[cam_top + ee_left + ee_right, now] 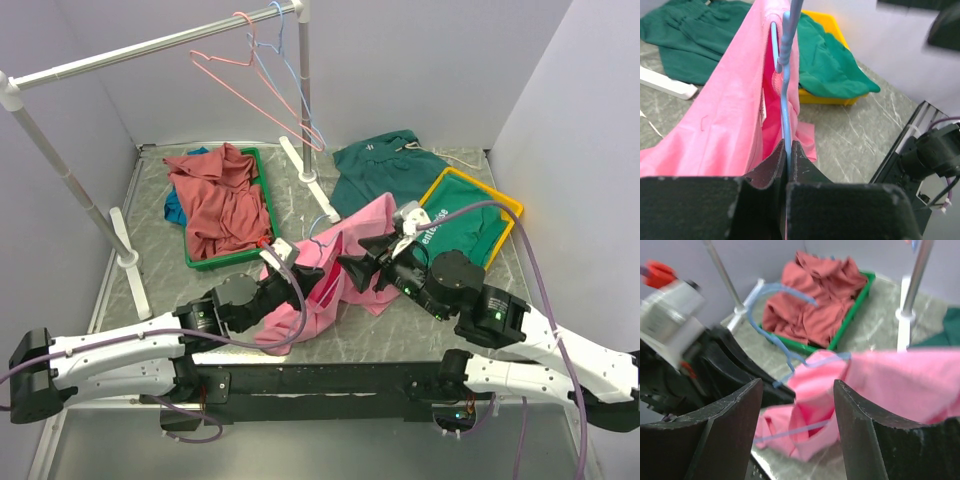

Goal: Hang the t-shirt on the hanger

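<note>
The bright pink t-shirt (pixel 350 262) lies bunched at the table's middle, partly lifted. My left gripper (pixel 308 272) is shut on the light-blue wire hanger (pixel 785 85), pinching its wire between both fingertips. The wire runs up into an opening of the t-shirt (pixel 725 115). In the right wrist view the hanger's hook (pixel 771 290) sticks out to the left of the t-shirt (pixel 890 375), and another length of wire crosses the cloth's opening. My right gripper (pixel 797 385) is open and empty, just in front of the pink cloth, facing the left gripper (pixel 725 365).
A green tray (pixel 268 205) holds a brick-red shirt (pixel 220 195) at back left. Dark green garments (pixel 390 170) lie at the back and in a yellow tray (pixel 505 205) on the right. A clothes rail (pixel 150 45) carries a pink wire hanger (pixel 225 62) and a blue one.
</note>
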Motion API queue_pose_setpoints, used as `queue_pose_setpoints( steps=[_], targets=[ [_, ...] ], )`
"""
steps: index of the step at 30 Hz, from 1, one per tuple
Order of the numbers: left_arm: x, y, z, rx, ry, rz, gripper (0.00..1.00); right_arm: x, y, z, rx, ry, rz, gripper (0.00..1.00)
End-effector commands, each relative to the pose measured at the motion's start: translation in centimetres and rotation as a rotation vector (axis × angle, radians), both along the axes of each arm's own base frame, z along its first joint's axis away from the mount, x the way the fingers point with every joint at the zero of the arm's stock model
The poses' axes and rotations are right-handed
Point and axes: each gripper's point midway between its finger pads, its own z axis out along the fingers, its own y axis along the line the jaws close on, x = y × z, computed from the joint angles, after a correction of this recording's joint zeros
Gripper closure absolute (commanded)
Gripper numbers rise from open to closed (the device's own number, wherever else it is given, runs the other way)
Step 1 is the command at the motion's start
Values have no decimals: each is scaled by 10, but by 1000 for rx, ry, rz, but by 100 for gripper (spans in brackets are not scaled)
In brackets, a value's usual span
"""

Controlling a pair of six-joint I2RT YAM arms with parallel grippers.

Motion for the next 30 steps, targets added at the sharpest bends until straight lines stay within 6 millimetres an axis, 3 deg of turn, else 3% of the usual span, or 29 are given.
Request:
queue_pose_setpoints(
  steps=[1, 5, 12, 15, 16, 18, 19, 20, 21, 23, 25, 27, 30],
  targets=[
    [-4, -11, 47, -130, -37, -66, 99, 4, 17, 33, 13, -149, 56, 34],
    [-6, -17, 46, -115, -23, -94, 99, 14, 35, 23, -44, -151, 63, 35],
    [-13, -28, 44, -88, -4, -157, 99, 35, 45, 13, -108, -170, -12, 37],
    [-14, -30, 44, -80, 4, -165, 99, 43, 39, 9, -101, -178, -72, 51],
    [-14, -30, 42, -76, 8, -166, 99, 43, 36, 12, -85, -187, -81, 64],
    [-15, -31, 41, -74, 13, -171, 99, 45, 32, 9, -60, -191, -107, 75],
    [-15, -31, 40, -76, 19, -171, 99, 44, 29, 11, -48, -196, -115, 87],
    [-15, -31, 40, -78, 22, -172, 98, 44, 27, 9, -47, -197, -122, 93],
    [-16, -32, 42, -85, 21, -175, 94, 45, 26, 6, -43, -198, -127, 100],
    [-16, -32, 43, -97, 30, -177, 88, 45, 20, -2, -51, -201, -148, 100],
    [-17, -33, 46, -108, 38, -179, 75, 46, 16, -1, -46, -216, -170, 100],
    [-16, -32, 50, -121, 44, -173, 54, 49, 10, -9, -65, -219, -205, 100],
    [-17, -25, 56, -141, 61, -156, 40, 51, 4, -17, -90, -229, -246, 100]
  ],
)
